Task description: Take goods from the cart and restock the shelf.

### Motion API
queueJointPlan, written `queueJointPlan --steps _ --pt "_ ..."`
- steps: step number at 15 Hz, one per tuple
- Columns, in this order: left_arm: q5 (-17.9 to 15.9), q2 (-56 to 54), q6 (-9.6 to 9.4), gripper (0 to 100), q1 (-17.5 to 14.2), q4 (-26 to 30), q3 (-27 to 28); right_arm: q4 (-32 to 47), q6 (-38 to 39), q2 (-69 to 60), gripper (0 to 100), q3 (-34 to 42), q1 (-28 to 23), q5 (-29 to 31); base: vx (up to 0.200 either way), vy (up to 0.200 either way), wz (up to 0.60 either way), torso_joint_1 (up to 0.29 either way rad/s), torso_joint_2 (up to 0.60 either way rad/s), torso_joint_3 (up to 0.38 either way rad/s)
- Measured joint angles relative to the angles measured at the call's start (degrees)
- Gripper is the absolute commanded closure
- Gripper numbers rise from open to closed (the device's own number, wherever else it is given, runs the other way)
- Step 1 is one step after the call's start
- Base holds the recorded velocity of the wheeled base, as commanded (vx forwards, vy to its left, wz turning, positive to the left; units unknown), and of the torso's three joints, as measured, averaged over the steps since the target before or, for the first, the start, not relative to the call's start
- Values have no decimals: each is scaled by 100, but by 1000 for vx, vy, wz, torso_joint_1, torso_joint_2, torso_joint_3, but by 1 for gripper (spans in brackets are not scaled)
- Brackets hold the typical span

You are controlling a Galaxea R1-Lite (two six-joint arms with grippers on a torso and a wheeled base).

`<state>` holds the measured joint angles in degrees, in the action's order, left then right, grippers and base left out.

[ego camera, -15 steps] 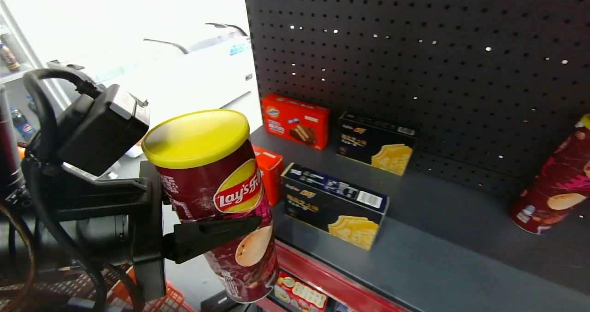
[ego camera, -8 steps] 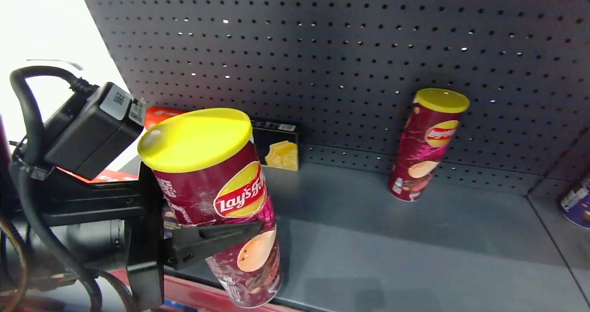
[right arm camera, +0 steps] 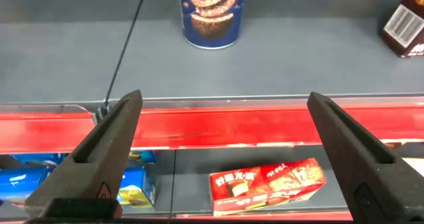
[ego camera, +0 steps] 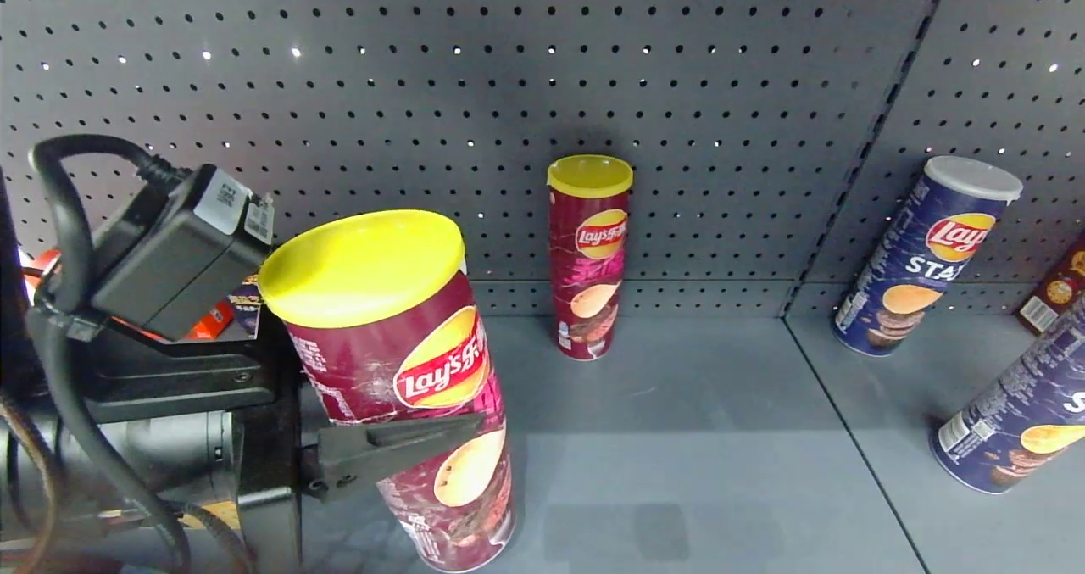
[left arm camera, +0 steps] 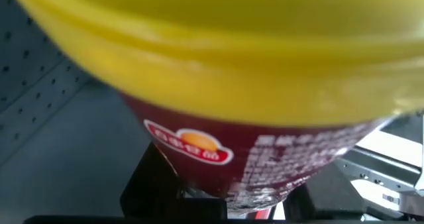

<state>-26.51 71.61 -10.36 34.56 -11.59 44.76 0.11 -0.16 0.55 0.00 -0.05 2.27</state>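
Observation:
My left gripper is shut on a maroon chips can with a yellow lid, held tilted over the front left of the grey shelf. One black finger crosses the can's front; the other is hidden behind it. In the left wrist view the lid and maroon can sit right before the camera. A matching maroon can stands upright at the back of the shelf, against the pegboard. My right gripper is open and holds nothing, in front of the red shelf edge.
Two blue chips cans stand on the right shelf section, one at the back, one nearer the front. A brown box is at the far right. A red box lies on the lower shelf. Bare shelf lies between the cans.
The head view has swung right along the shelf: the boxes are now mostly hidden behind my left arm, the standing maroon can came to the centre, blue cans appeared. My left gripper still holds its can.

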Motion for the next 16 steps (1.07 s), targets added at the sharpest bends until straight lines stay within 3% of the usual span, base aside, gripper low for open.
queueJointPlan --steps 4,6,16 --pt "-2 -6 0 100 -20 -6 -59 10 -2 0 0 0 5 0 0 0 0 0 0 0" --pt "-2 -9 -1 100 -20 -12 -89 7 2 0 0 0 2 7 0 0 600 0 10 7" --pt "-2 -99 0 100 -20 -20 -273 5 -11 0 0 0 2 -17 0 0 0 0 0 0"
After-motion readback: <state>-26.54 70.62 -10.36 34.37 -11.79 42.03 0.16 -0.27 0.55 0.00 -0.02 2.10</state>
